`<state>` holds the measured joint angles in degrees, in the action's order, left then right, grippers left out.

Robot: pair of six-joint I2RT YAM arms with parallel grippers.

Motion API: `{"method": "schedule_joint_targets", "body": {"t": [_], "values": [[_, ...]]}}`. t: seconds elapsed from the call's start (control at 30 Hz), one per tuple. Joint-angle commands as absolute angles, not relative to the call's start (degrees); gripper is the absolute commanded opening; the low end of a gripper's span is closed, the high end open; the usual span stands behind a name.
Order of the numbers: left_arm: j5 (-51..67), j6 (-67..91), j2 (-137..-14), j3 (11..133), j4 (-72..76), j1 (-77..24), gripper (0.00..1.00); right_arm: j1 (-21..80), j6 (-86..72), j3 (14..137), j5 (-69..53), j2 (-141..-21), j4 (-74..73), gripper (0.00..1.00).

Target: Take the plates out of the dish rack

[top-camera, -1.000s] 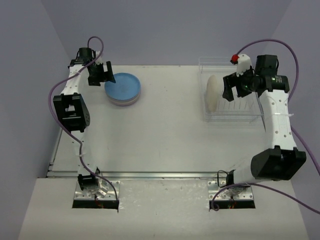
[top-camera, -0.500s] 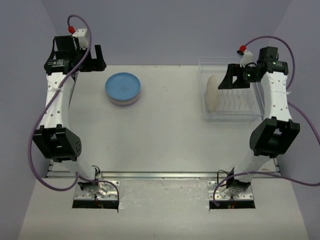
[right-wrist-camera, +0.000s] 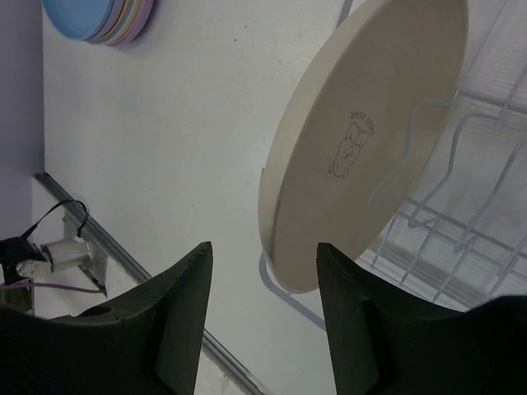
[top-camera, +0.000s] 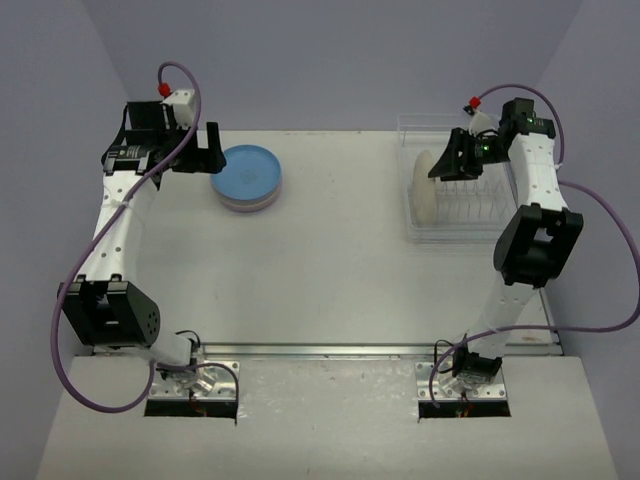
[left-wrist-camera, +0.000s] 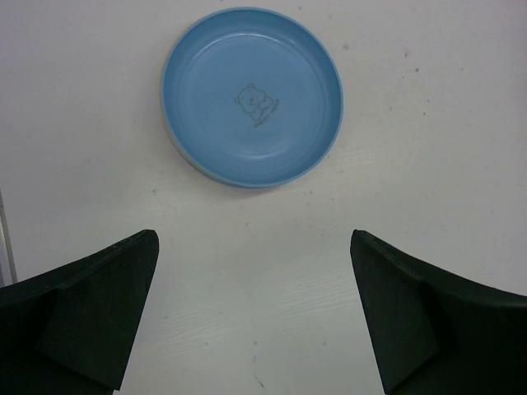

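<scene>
A stack of plates (top-camera: pixel 246 178) with a blue plate (left-wrist-camera: pixel 253 95) on top lies flat at the back left of the table. My left gripper (top-camera: pixel 210 150) hovers just left of the stack; in the left wrist view it (left-wrist-camera: pixel 254 239) is open wide over bare table, nothing between its fingers. One cream plate (top-camera: pixel 425 187) stands on edge at the left end of the clear dish rack (top-camera: pixel 470 232). My right gripper (top-camera: pixel 447 160) is above that cream plate (right-wrist-camera: pixel 362 140); its jaws (right-wrist-camera: pixel 263 247) are open and straddle the plate's rim without touching it.
The rack's clear wire dividers (right-wrist-camera: pixel 445 222) to the right of the cream plate hold nothing. The stack of plates (right-wrist-camera: pixel 95 20) shows far off in the right wrist view. A metal rail (top-camera: pixel 330 350) runs along the table's front edge. Purple walls close in on three sides.
My left gripper rose away from the stack, opened fully, then came back beside it. My right arm swung to the rack's back, over the cream plate, and its jaws have narrowed.
</scene>
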<state>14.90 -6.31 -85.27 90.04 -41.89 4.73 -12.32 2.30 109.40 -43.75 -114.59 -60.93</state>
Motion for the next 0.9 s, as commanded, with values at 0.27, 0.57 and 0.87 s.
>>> {"method": "schedule_joint_targets", "body": {"t": [0.27,0.57,0.87], "values": [[16.61,-5.92,-84.18,90.44,-39.73,2.72,1.00,-10.99,1.74,111.84,-49.89,-118.45,-59.63,0.29],[17.68,-4.92,-84.76,90.86,-40.39,2.67,1.00,-12.36,1.06,114.68,-56.93,-120.39,-63.72,0.06],[17.48,-5.02,-84.28,90.10,-40.36,2.72,1.00,-14.90,2.37,116.50,-61.32,-119.06,-67.02,0.00]]}}
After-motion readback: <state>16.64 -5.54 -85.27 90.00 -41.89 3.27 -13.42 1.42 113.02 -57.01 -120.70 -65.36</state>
